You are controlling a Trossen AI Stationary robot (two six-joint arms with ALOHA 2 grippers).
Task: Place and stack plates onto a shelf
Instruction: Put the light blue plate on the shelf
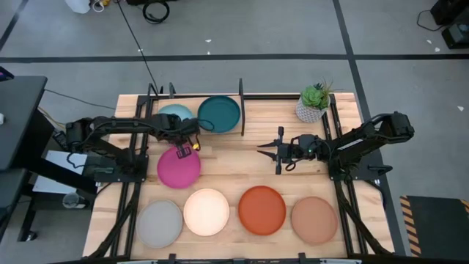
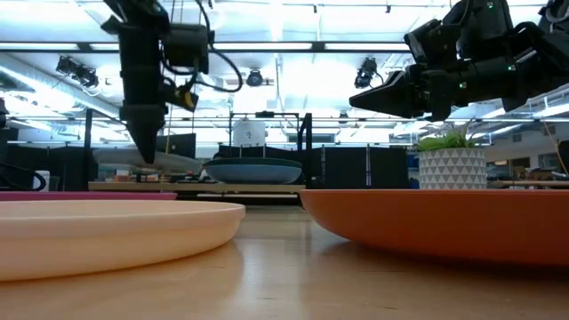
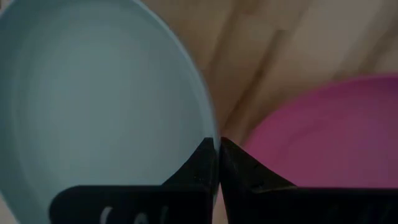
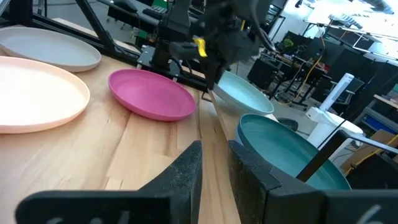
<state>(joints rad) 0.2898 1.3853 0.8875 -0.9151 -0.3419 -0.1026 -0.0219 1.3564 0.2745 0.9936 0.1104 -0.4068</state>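
The light blue plate [image 1: 174, 114] is partly hidden by the left gripper [image 1: 192, 133]; its rim is pinched.

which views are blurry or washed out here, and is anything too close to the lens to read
Low view: the cream plate and orange plate loom soft against the lens, and ceiling lights glare behind. Left wrist view: the light blue plate and pink plate are blurred, filling the frame. High view: even light, sharp. Right wrist view: mostly sharp, its own fingers soft.

Cream plate [image 2: 107, 233] beside orange plate [image 2: 444, 222], foreground.
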